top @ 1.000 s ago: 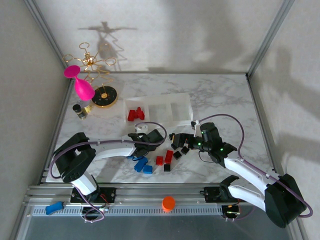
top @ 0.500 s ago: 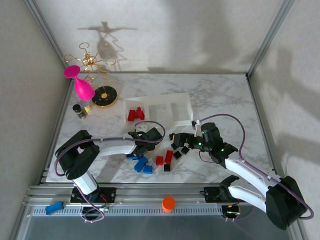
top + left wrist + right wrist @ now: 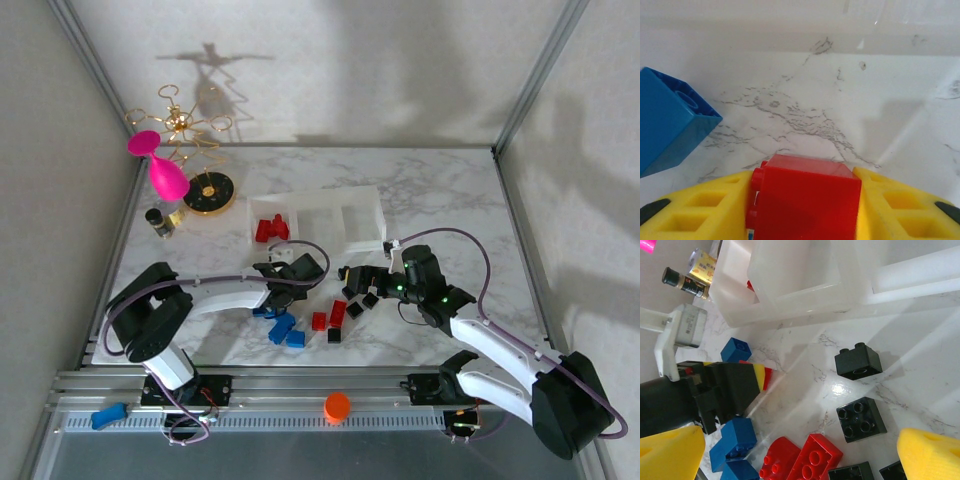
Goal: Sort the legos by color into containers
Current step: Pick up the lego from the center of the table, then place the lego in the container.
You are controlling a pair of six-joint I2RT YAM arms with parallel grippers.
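Red lego (image 3: 805, 197) wedged between left pincer (image 3: 802, 212) pads, touching both

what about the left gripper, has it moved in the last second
Yes, slightly: in the top view the left gripper has shifted left and a little toward the containers, jaws around a red brick.

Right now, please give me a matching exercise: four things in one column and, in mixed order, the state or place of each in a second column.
Things:
1. left gripper
2. right gripper
3. orange round cap
4. leftmost bin

States or places:
a. open, above black bricks
b. on the metal rail at the near edge
c. holds red bricks
d. shut on a red brick

Pairs: 1-d, 2-a, 3-b, 4-c.
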